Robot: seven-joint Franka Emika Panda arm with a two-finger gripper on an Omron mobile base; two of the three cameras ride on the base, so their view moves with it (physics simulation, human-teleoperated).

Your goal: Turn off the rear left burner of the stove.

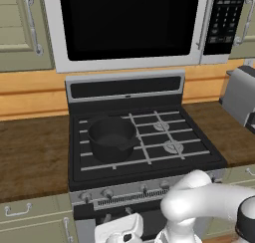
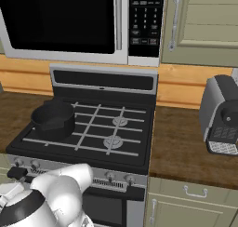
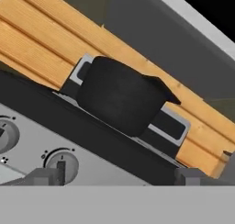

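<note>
The stove (image 1: 149,160) is a black gas range with wire grates and a silver knob strip (image 1: 124,193) along its front. A black pot (image 1: 111,137) stands on the left grates and hides the burner discs there; I see no flame. My gripper (image 3: 117,177) is open and empty, low in front of the strip's left end. In the hand view, one knob (image 3: 62,164) is just above the left fingertip (image 3: 46,177) and another knob (image 3: 4,135) sits at the left edge. The pot (image 3: 121,99) and the stove's back panel (image 3: 170,126) rise behind them.
A black-and-silver microwave (image 1: 129,23) hangs over the stove. A silver coffee machine (image 2: 222,114) stands on the wooden counter (image 2: 186,147) to the right. Two grey burner discs (image 2: 113,141) show on the right grates. Cabinet drawers (image 1: 30,212) flank the stove front.
</note>
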